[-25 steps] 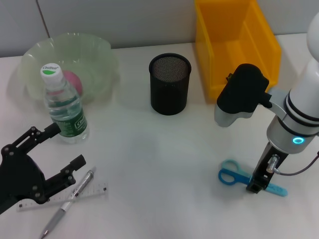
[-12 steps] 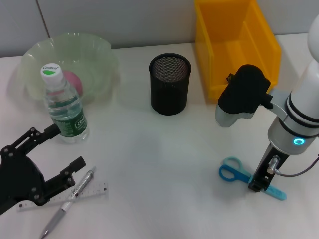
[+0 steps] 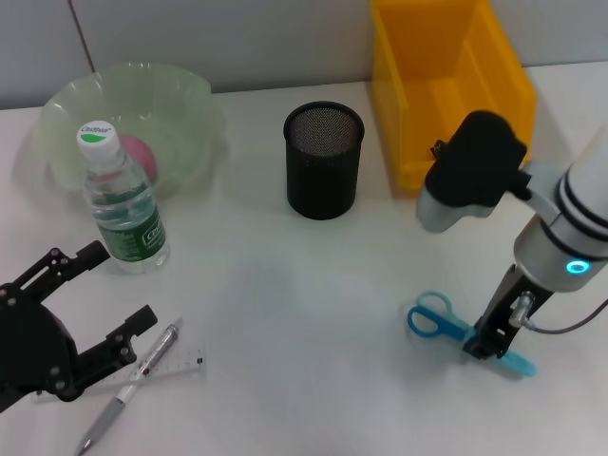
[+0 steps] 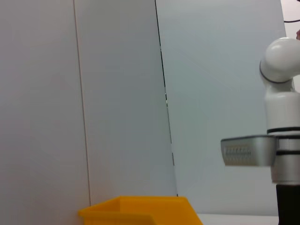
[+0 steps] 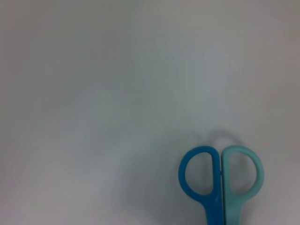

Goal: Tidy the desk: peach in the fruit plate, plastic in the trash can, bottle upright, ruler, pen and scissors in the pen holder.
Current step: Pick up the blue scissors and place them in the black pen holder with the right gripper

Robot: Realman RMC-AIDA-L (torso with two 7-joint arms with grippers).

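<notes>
Right hand (image 3: 486, 344) down on scissors (image 3: 446, 328) at the pivot, gripping them. Scissors look light, stiff, slippery; best held mid-body. Left hand (image 3: 81, 304) open, idle nr pen (image 3: 133, 385).

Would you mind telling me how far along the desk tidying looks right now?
Done: peach sits in the fruit plate and the bottle stands upright. In hand: the right tool is on the scissors. Left: ruler and pen, near the open left tool, go into the pen holder.

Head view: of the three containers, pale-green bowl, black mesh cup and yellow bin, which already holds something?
The translucent pale-green scalloped bowl: a pink ball sits inside. Nothing shows in the other two.
</notes>
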